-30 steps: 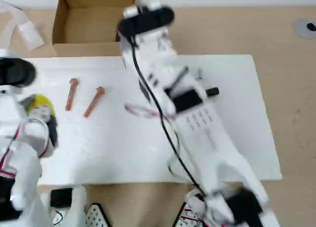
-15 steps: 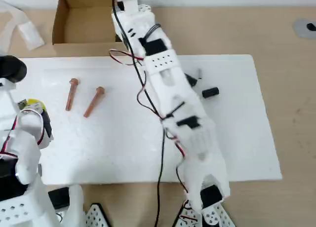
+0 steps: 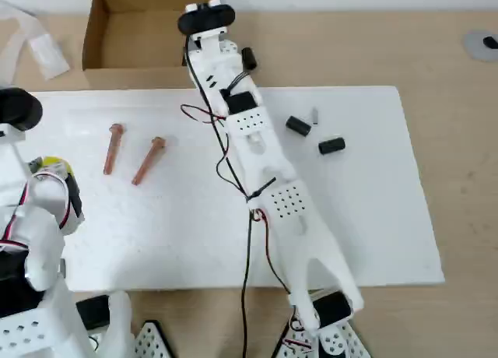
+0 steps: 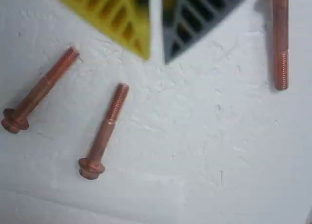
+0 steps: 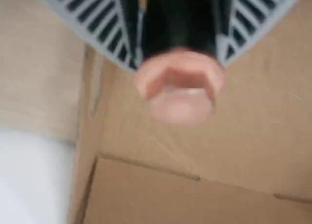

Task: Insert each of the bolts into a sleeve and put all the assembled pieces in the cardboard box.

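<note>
Change: right arm has shifted only a little, still at cardboard box.
Right claw: clamped on sleeved bolt, held over the box; release looks next.
Left claw: slightly apart, empty, above loose bolts.
Waiting: sleeves lying on surface.
Hidden: bolt shank, inside its sleeve; from above, the wrist covers the held piece.

Copper bolts, black sleeves, brown cardboard box, white board.

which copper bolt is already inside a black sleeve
The copper bolt in the right gripper above the brown cardboard box: its head sticks out of a black sleeve. The other copper bolts lie bare on the white board.
</note>
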`<state>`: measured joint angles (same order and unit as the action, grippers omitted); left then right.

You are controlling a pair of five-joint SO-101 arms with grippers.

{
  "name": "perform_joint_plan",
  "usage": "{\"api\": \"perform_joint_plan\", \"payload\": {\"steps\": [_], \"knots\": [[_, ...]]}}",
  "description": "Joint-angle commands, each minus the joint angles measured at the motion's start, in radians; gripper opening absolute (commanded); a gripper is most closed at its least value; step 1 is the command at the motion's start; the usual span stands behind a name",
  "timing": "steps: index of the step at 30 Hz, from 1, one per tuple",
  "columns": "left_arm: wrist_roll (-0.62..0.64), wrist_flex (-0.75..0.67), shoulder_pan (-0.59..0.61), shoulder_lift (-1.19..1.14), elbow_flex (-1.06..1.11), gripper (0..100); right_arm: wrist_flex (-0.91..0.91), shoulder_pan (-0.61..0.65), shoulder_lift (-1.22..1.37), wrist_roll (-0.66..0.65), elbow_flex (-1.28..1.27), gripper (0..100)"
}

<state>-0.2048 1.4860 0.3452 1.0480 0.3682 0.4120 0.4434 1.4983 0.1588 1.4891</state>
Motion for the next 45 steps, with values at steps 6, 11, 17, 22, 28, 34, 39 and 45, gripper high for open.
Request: {"api": "perform_joint_plan", "payload": {"steps": [6,11,17,22,28,34,39,45], "knots": [[-0.003,-0.017,0.012,0.001,0.074,2,0.149,0.001,-0.030,-0.012,0.107,32.8],[0.002,-0.011,0.015,-0.008,0.104,16,0.242,0.001,-0.031,-0.012,0.179,36.1],[-0.006,0.026,0.021,-0.038,0.115,18,0.354,-0.013,-0.145,-0.006,0.179,36.1],[-0.135,0.028,0.049,-0.240,0.107,18,0.543,-0.035,-0.312,-0.006,0.179,36.1],[-0.287,0.023,0.094,-0.536,-0.057,18,0.747,-0.071,-0.498,-0.006,0.177,36.1],[-0.296,-0.014,0.087,-0.763,-0.222,18,0.887,-0.091,-0.599,-0.006,0.177,36.1],[-0.298,-0.071,0.034,-0.881,-0.250,18,0.928,-0.093,-0.627,-0.006,0.177,36.1],[-0.282,-0.158,-0.032,-0.975,-0.232,17,0.928,-0.088,-0.627,-0.006,0.177,36.1]]}}
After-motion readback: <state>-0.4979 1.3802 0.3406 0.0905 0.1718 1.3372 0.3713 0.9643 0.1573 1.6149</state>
